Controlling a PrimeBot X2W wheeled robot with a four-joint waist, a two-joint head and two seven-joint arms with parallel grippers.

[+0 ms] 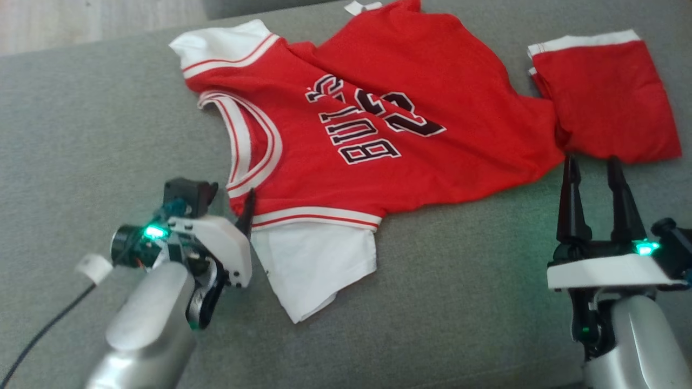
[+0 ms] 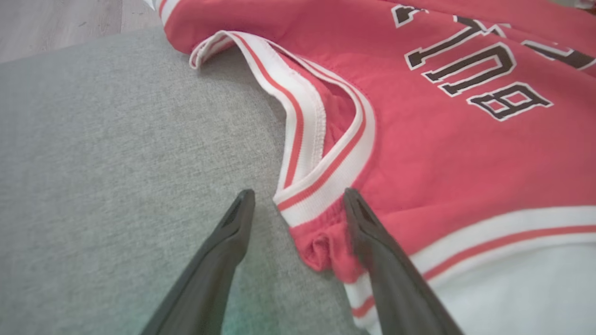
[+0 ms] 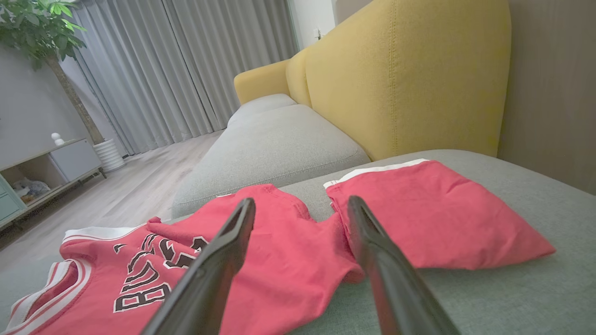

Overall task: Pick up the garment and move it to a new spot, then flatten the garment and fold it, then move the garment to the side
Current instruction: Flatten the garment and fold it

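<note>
Claws wide open, empty: my left gripper (image 2: 298, 197) straddles a shoulder of the jersey (image 1: 351, 108), right gripper (image 1: 594, 162) by its hem. Jersey lies on grey sofa seat (image 1: 459, 302), red shorts (image 1: 605, 97) beside, yellow backrest (image 3: 405, 74) beyond.

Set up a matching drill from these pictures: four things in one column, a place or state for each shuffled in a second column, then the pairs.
Column one
1. left pincer
2. right pincer
3. folded red piece
4. sofa backrest

Column two
A. yellow, upright behind the grey cushions
B. open, at the jersey's shoulder strap by the neckline
C. lying to the robot's right of the jersey, white trim on its far edge
D. open, tips at the jersey's near edge, close to the folded red piece

Pairs: 1-B; 2-D; 3-C; 4-A
</note>
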